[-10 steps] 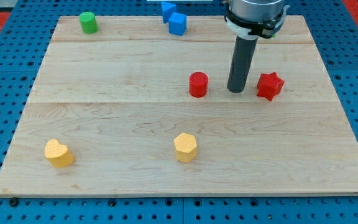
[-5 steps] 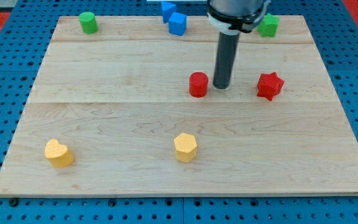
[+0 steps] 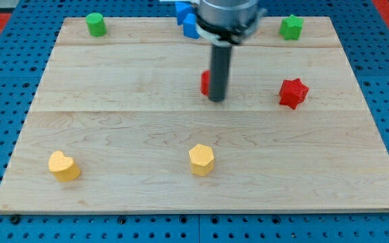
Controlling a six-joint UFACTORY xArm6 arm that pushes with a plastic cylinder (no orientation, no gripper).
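Note:
My tip [image 3: 217, 99] rests on the board near its middle, pressed against the red cylinder [image 3: 206, 82], which shows only as a sliver at the rod's left, mostly hidden behind it. A red star block [image 3: 293, 92] lies well off to the view's right of the tip. Below the tip, toward the view's bottom, sits a yellow hexagon block [image 3: 201, 159].
A yellow heart block [image 3: 63, 166] lies at the bottom left. At the top edge are a green cylinder [image 3: 96, 23] on the left, two blue blocks [image 3: 187, 17] partly behind the arm, and a green star block [image 3: 290, 27] on the right.
The rod has slid to the view's left, from beside the red star to the red cylinder, which has shifted slightly left and up. The green star is now uncovered.

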